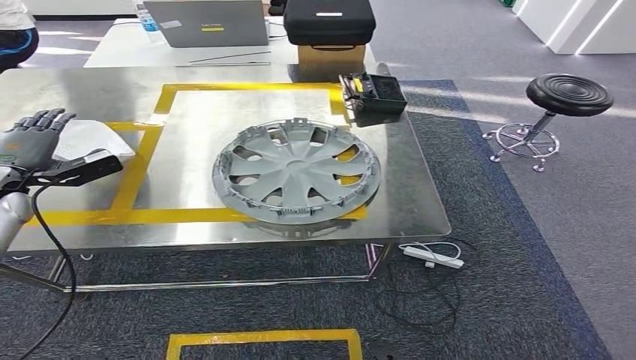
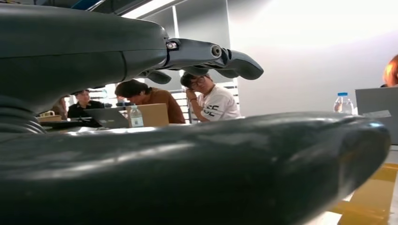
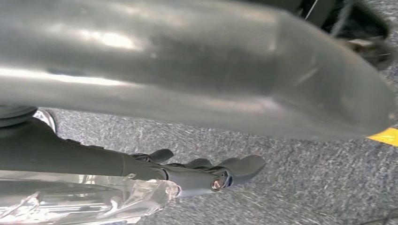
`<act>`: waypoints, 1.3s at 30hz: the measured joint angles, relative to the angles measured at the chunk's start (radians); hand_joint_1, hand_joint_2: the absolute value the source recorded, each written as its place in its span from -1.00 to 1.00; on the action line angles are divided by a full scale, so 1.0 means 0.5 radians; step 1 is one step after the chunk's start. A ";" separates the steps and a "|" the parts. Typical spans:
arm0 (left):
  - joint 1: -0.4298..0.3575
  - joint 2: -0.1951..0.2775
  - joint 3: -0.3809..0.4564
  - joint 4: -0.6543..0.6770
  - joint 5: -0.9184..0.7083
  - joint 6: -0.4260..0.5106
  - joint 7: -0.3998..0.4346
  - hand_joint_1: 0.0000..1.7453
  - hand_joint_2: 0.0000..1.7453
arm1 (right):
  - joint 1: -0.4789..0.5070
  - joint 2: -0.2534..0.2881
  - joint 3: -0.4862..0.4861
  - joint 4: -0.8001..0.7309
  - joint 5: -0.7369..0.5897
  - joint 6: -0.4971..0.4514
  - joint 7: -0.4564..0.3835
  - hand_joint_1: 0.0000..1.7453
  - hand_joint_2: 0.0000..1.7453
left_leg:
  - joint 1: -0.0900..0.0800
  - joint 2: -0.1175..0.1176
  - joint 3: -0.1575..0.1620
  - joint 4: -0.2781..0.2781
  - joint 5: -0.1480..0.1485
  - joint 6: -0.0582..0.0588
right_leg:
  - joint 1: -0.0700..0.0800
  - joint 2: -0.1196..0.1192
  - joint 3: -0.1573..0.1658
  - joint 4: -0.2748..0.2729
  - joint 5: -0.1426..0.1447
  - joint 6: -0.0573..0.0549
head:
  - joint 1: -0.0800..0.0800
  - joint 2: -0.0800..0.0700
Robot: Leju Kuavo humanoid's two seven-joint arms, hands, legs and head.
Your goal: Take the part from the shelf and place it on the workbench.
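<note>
Two hands in view. Left hand raised at the workbench's left edge, fingers apart and straight, holding nothing; same hand in its wrist view with fingers extended, empty. Right hand hanging over grey carpet, fingers spread loosely, gripping nothing. Just beside the left hand, a white cloth on the tabletop. Toward the middle, grey wheel cover flat on the metal workbench, mostly inside the yellow tape rectangle, its near right rim overlapping the tape. Well apart from either hand. At the far right of the bench, a black battery pack. Behind that, a cardboard box with a black case on top, plus a laptop. On the floor, a white power strip and a black stool.
</note>
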 joint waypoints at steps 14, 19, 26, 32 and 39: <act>0.011 0.013 0.000 -0.002 0.000 -0.029 0.000 -1.00 -1.00 | -0.008 -0.001 0.000 0.000 0.000 0.000 0.000 -1.00 -1.00 | -0.006 0.002 -0.187 0.106 0.018 -0.098 | 0.009 -0.002 0.339 -0.356 0.090 -0.114 | -0.004 0.000; 0.026 0.014 -0.002 -0.002 -0.001 -0.053 0.000 -1.00 -1.00 | -0.007 -0.001 0.000 0.000 0.000 0.002 0.000 -1.00 -1.00 | -0.005 0.001 -0.258 0.510 -0.179 -0.122 | 0.008 -0.004 0.219 -0.354 0.186 -0.123 | -0.012 0.000; 0.022 0.006 -0.007 -0.017 -0.006 -0.064 0.000 -1.00 -1.00 | -0.010 -0.002 0.000 -0.002 0.000 0.003 -0.004 -1.00 -1.00 | -0.007 -0.007 0.080 0.003 -0.078 -0.065 | 0.011 0.002 0.107 -0.329 0.294 -0.050 | -0.017 0.000; 0.021 -0.004 -0.015 -0.017 -0.007 -0.065 0.000 -1.00 -1.00 | -0.010 -0.002 0.000 -0.002 -0.004 0.003 -0.002 -1.00 -1.00 | -0.009 0.003 -0.037 0.002 0.033 0.010 | 0.006 -0.004 -0.049 0.175 -0.091 -0.005 | -0.004 0.000; 0.021 -0.007 -0.018 -0.018 -0.008 -0.061 0.000 -1.00 -1.00 | -0.022 -0.003 0.000 -0.003 -0.006 0.002 -0.005 -1.00 -1.00 | -0.024 0.004 -0.149 0.000 0.148 -0.022 | 0.033 -0.003 0.403 -0.298 0.000 -0.076 | -0.005 0.000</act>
